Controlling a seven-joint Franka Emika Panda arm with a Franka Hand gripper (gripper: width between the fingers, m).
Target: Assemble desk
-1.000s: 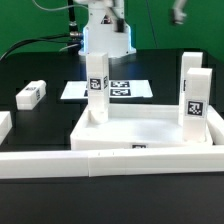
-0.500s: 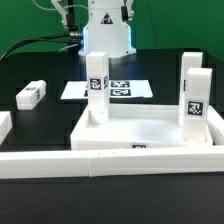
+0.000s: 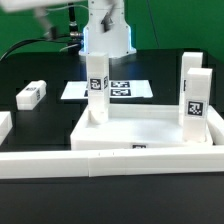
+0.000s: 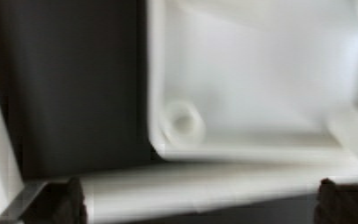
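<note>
**A:** Since the desk top (image 3: 150, 133) lies upturned against the border wall (image 3: 110, 162) at the table's near edge, with three legs (image 3: 96, 85) already upright in its corner sockets, what comes next?

**B:** Probably the loose leg (image 3: 32, 94) lying flat near the table's far edge, on the exterior view's left. It looks like light, rigid, smooth plastic, so I'd grip it across its flat sides at mid-length.

**A:** And the gripper (image 4: 194, 200)?

**B:** Jaws spread wide, holding nothing. The wrist view is blurred, with a white part beneath.

**A:** Room to move?

**B:** Bare black table (image 3: 40, 125) surrounds that leg. The marker board (image 3: 120, 90) lies beside it, well apart; another white piece (image 3: 4, 123) sits at the edge on the exterior view's left.
</note>
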